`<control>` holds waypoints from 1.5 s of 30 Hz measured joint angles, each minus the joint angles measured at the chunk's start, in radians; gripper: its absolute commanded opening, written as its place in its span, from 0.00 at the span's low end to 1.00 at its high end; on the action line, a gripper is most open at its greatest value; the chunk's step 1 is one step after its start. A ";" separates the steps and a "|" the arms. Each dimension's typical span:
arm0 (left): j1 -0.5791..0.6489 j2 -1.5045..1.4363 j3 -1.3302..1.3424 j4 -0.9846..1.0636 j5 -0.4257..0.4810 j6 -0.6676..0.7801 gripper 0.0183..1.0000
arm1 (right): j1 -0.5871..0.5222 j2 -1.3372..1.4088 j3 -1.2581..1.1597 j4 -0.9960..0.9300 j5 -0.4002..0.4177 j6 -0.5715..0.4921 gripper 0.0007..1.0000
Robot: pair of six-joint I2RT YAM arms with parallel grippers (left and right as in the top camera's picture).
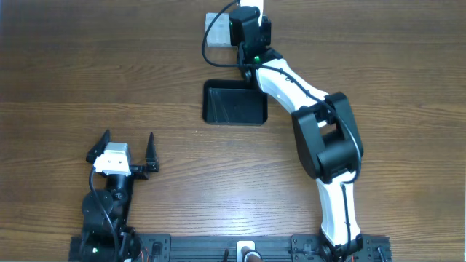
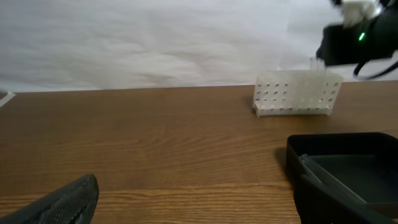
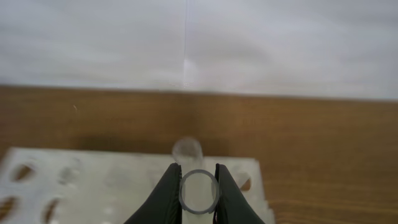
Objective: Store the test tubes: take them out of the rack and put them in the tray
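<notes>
**Test tube** (image 3: 199, 202): clear, upright, open rim towards the lens, at the lower centre of the right wrist view. The fingers (image 3: 165, 190) of the right gripper (image 3: 199, 184) are clamped on its rim from both sides. It stands over the rack. Whether its lower end has left its hole cannot be told.

**Second tube** (image 3: 187, 149): clear, standing in the rack just behind the gripped one. Nothing is touching it.

**Rack** (image 1: 216, 33): white and perforated, at the upper centre of the top view, on the far side of the table (image 1: 73, 73). Most holes on the face seen in the left wrist view look vacant.

**Tray** (image 1: 234, 103): black and shallow, at the centre of the top view, just below the rack and apart from it. In the left wrist view a thin pale line crosses its floor at the lower right. It could be a stored tube or a reflection; the pictures do not settle it.

**Left gripper** (image 1: 128, 138): at the lower left of the top view, fingers spread wide and holding nothing. It is well apart from both rack and tray.

**Progress (judgement):** the task is under way but not finished. At least two tubes are at the rack, and one of them is gripped and ready to lift. That tube has yet to be raised clear, carried down to the tray and released. The second tube then needs the same handling, as does any other tube the rack may hide.
</notes>
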 measured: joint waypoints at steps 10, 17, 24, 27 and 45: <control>0.000 0.000 0.000 0.000 0.000 0.000 1.00 | 0.035 -0.285 0.000 -0.109 0.036 -0.067 0.09; 0.000 0.000 0.000 0.000 0.000 0.000 1.00 | 0.087 -0.472 0.013 -0.422 0.036 0.047 0.09; 0.000 0.000 0.000 0.000 0.000 0.000 1.00 | 0.098 -0.474 0.020 -0.721 -0.094 0.278 0.08; 0.000 0.000 0.000 0.000 0.000 0.000 1.00 | 0.098 -0.423 0.020 -0.739 -0.163 0.338 0.08; 0.000 0.000 0.000 0.000 0.000 0.000 1.00 | 0.101 -0.168 0.019 -0.848 -0.370 0.463 0.07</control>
